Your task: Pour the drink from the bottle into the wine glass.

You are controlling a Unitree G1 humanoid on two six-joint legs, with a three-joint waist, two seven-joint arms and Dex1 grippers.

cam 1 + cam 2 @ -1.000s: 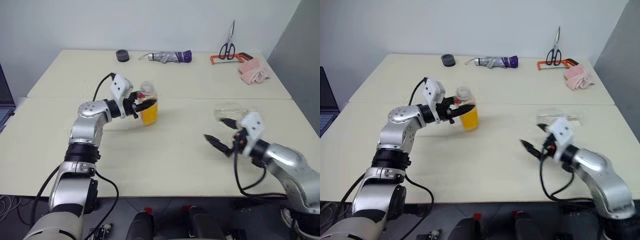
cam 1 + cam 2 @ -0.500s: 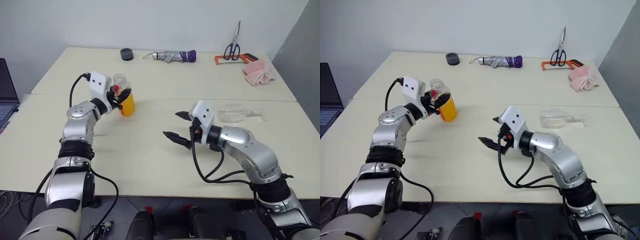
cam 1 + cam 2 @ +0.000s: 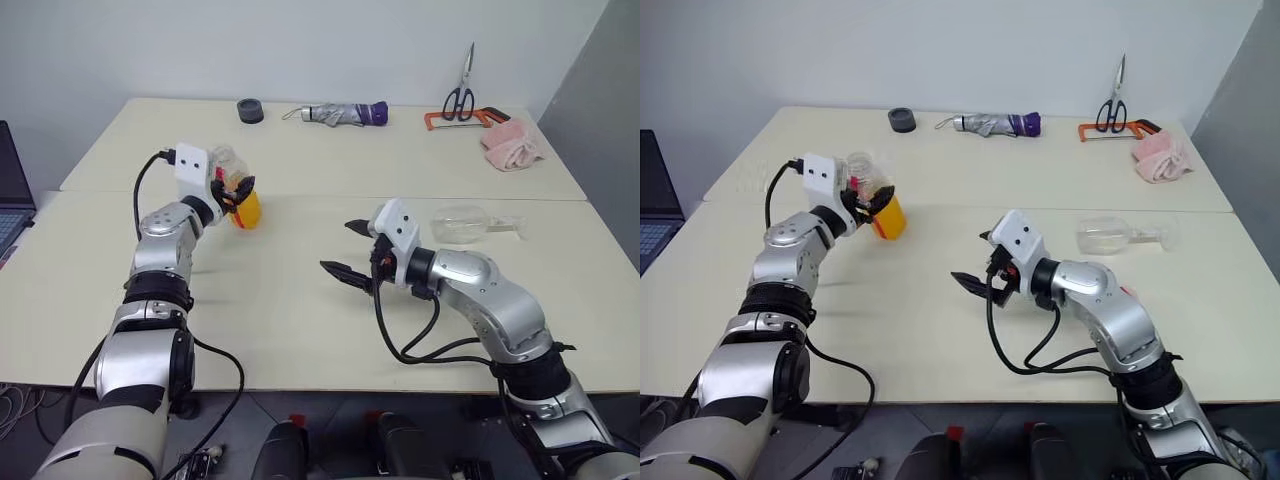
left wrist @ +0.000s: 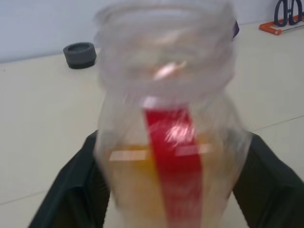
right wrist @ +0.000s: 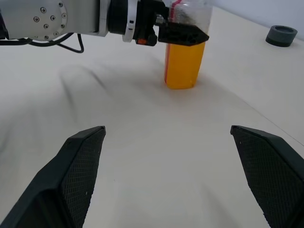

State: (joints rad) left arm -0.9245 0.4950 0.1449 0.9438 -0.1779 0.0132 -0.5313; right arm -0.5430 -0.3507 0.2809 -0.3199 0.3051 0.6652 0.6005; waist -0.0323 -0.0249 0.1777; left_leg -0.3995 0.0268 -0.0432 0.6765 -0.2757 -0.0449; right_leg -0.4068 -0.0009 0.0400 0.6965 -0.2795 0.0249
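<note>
Left claw (image 3: 238, 190) around bottle (image 3: 243, 205), grip or release cannot be told; bottle upright on table (image 3: 300, 320), carried out to left side since a second ago, drink (image 5: 184, 64) inside. Right claw (image 3: 337, 246) wide, empty, swung in to table centre. Wine glass (image 3: 460, 223) lies on side, well right of bottle; judged: needs standing up before pouring
</note>
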